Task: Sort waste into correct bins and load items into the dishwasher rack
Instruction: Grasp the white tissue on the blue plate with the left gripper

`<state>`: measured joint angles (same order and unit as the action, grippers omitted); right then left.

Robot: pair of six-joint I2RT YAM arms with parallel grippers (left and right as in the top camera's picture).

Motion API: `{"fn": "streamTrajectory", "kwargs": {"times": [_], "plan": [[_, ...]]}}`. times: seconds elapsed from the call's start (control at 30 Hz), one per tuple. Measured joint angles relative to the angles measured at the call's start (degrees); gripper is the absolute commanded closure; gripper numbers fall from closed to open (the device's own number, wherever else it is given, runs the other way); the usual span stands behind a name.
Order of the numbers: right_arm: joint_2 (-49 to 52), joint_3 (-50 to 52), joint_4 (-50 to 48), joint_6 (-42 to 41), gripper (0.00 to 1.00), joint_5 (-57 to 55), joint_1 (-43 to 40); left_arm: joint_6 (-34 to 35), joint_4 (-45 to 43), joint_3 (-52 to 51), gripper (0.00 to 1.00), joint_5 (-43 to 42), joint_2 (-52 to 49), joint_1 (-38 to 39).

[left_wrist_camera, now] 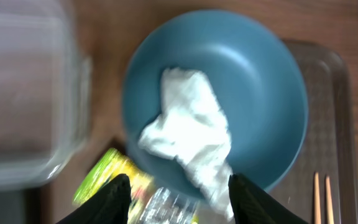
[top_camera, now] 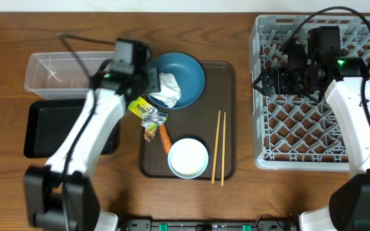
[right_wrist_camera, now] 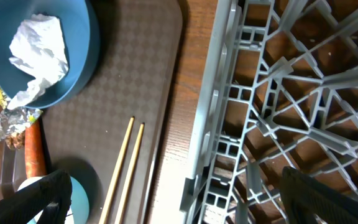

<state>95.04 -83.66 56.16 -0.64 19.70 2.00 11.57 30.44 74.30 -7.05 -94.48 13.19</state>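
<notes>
Step in hand: by my reading, waste sorting, with the crumpled white tissue (left_wrist_camera: 188, 130) as first target.
Left hand: the left hand (left_wrist_camera: 179, 202) is partly open and grasps nothing. It hovers over the near rim of the dark blue bowl (top_camera: 188, 70).
Tissue: it lies inside the blue bowl, one tail draped toward the rim and reaching between the partly open fingers.
Other waste: the yellow-green and silver foil wrapper (top_camera: 145, 110) lies at the left edge of the brown serving tray (top_camera: 227, 96), just beside the bowl. The orange carrot-like stick (top_camera: 165, 138) lies between the wrapper and the white bowl (top_camera: 188, 158).
Bins: the clear plastic tub (top_camera: 50, 74) and the black tray (top_camera: 44, 128) sit on the worktop, left of the serving tray.
Right hand: the right hand (right_wrist_camera: 176, 180) is spread and empty, held over the left edge of the grey dishwasher rack (top_camera: 268, 128).
Items waiting: both bowls and the wooden chopsticks (top_camera: 218, 146) are on the serving tray.
Next move calls for: probably lowering onto the tissue, pinching it alone without catching the wrapper, then carrying it left to a bin.
Blur: the left wrist view is smeared, so exact contact is unclear.
</notes>
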Motion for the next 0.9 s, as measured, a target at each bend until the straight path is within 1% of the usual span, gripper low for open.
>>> {"fn": "streamTrajectory", "kwargs": {"times": [0.1,0.33,0.77,0.8,0.83,0.9], "plan": [[0.0,0.0,0.2,0.0,0.01,-0.1,0.0,0.0,-2.6,1.7,0.48,0.3,-4.0,1.4],[0.0,0.0,0.2,0.0,0.01,-0.2,0.0,0.9,-4.1,1.8,0.47,0.6,-11.6,1.6],[0.0,0.0,0.2,0.0,0.01,-0.2,0.0,1.7,-6.3,1.8,0.46,0.6,-18.4,2.2],[0.0,0.0,0.2,0.0,0.01,-0.2,0.0,1.7,-6.3,1.8,0.47,0.6,-18.9,2.3],[0.0,0.0,0.2,0.0,0.01,-0.2,0.0,1.7,-6.3,1.8,0.51,0.6,-19.5,2.3],[0.0,0.0,0.2,0.0,0.01,-0.2,0.0,1.9,-6.5,1.8,0.67,0.6,-20.2,2.3]]}}
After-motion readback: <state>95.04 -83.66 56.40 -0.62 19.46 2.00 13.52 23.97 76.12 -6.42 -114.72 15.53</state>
